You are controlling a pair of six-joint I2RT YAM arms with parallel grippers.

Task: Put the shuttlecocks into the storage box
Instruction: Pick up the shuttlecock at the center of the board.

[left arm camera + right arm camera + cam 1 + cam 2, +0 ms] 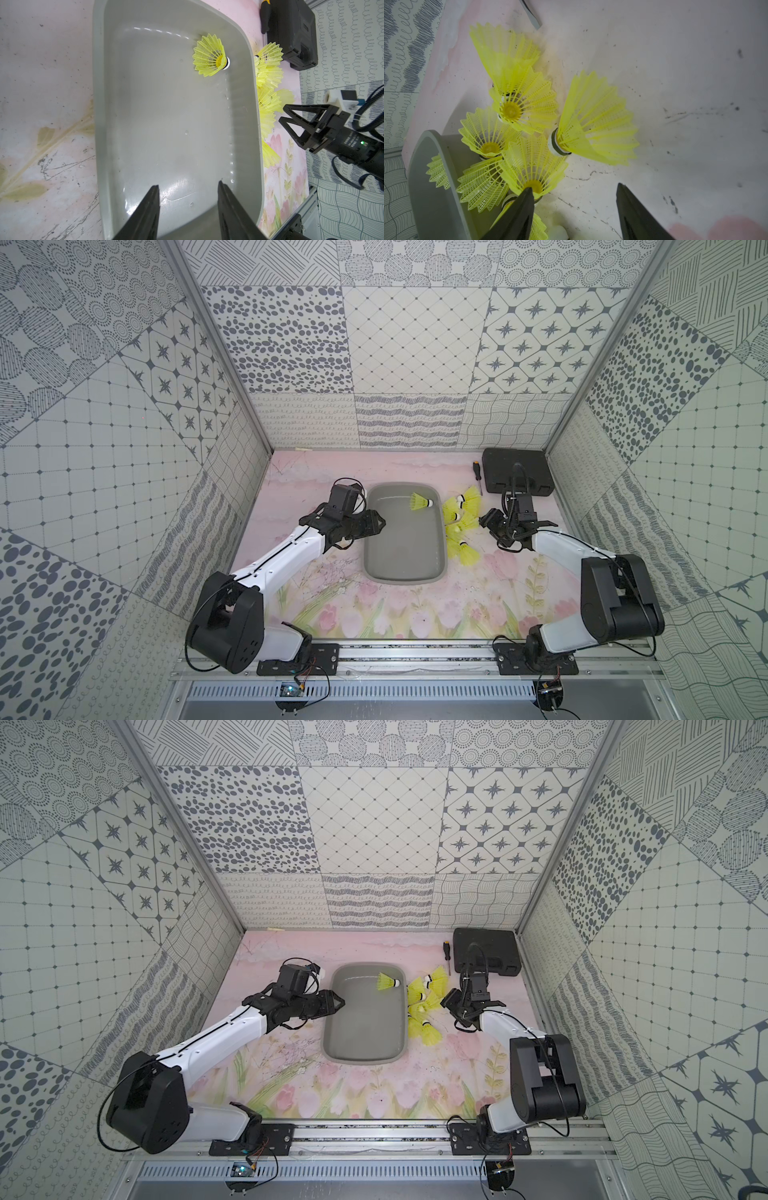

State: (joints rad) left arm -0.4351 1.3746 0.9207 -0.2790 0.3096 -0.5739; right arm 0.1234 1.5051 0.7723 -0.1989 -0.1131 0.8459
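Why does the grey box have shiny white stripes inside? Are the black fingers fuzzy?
Left wrist view: glare streaks the inner walls of the storage box, and the left gripper looks slightly soft up close. Right wrist view: the right gripper is soft too, the shuttlecocks sharp. In both top views, the glare is a faint line.
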